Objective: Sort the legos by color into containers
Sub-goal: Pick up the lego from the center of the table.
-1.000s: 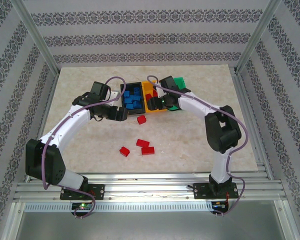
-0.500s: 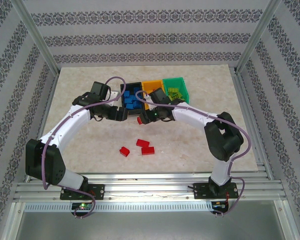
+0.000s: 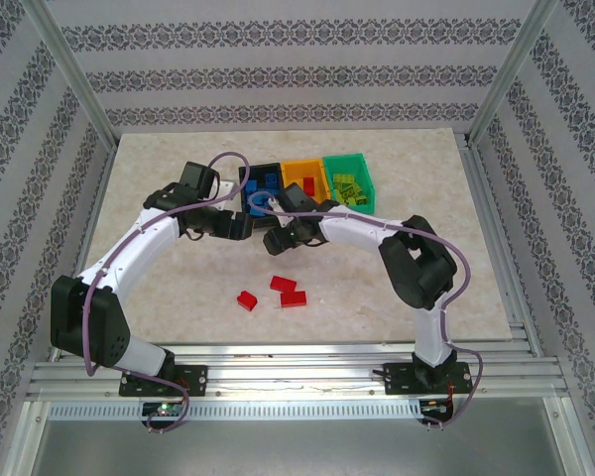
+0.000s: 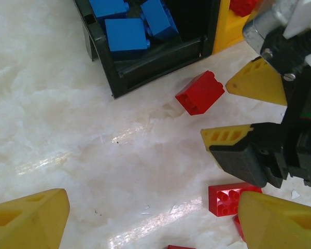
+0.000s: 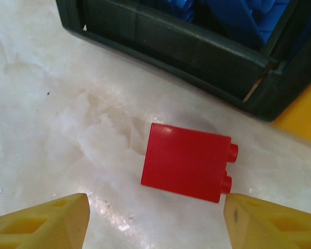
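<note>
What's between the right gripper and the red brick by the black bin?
Nothing: only bare tabletop lies between the right gripper and the red brick, in the right wrist view.

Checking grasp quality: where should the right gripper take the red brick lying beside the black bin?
I'd grip the red brick from straight above by its two smooth long sides. It lies on its side, studs pointing sideways, where a pad would likely seat badly. The open right gripper hangs above it; the gap to the black bin leaves finger room.
</note>
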